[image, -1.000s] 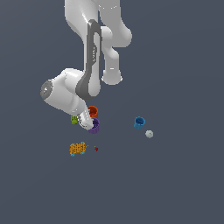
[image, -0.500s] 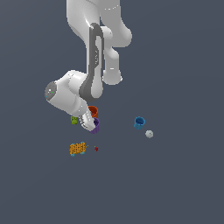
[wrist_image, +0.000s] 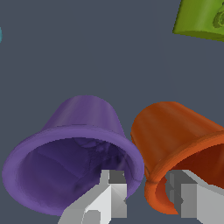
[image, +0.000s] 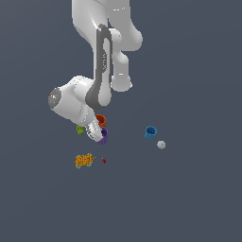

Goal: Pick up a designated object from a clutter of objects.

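Observation:
The purple cup (wrist_image: 74, 153) stands upright beside the orange cup (wrist_image: 183, 140), their rims almost touching. My gripper (wrist_image: 146, 186) is open just above them. One finger (wrist_image: 111, 192) is inside the purple cup's rim and the other finger (wrist_image: 186, 197) is over the orange cup's rim. In the exterior view the gripper (image: 98, 133) is down at the purple cup (image: 104, 136), with the orange cup (image: 101, 118) just behind and partly hidden by the hand.
A green block (image: 80, 129) (wrist_image: 201, 19) lies close beside the cups. An orange-yellow bumpy block (image: 84, 160) and a tiny red piece (image: 104, 160) lie nearer the front. A blue cup (image: 150, 132) and a pale grey ball (image: 161, 144) sit toward the exterior view's right.
The arm has barely moved and the gripper is still open at the purple cup. The objects have not moved.

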`<state>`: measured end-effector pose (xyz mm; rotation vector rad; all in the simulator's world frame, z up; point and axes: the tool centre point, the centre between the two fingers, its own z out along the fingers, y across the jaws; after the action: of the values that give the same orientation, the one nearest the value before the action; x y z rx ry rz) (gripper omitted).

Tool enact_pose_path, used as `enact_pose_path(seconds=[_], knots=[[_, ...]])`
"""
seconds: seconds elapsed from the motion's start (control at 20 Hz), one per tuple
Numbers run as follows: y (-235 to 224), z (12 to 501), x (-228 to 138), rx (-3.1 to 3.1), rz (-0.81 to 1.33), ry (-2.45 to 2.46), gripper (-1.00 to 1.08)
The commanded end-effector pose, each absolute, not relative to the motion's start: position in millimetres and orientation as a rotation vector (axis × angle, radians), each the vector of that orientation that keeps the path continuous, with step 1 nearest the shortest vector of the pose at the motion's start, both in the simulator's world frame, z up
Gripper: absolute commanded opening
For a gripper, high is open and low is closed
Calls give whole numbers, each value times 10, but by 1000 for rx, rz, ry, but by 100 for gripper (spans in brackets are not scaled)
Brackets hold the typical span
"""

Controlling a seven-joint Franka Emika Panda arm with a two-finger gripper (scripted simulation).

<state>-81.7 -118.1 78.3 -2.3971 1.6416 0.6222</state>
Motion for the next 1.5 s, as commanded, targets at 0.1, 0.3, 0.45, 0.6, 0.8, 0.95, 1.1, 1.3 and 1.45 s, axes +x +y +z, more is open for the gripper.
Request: enact_pose_path(seconds=[0.1,0.3,0.45,0.6,0.8,0.95,1.1,1.3,1.45], knots=[[-1174,801,-824,-2397,624,1641,-100],[-1159,904,-835,-2397,626,1642,-100],[-1139,1037,-850,-2397,628,1642,-100],[-1112,1221,-869,-2397,630,1643,-100],[-1064,1549,-903,-2398,635,1645,-100],[-1022,1848,-931,-2398,638,1646,-100],[-975,2186,-960,-2398,643,1648,-100],[-910,2646,-994,-2398,649,1649,-100],[-864,2970,-1014,-2398,653,1650,-100]])
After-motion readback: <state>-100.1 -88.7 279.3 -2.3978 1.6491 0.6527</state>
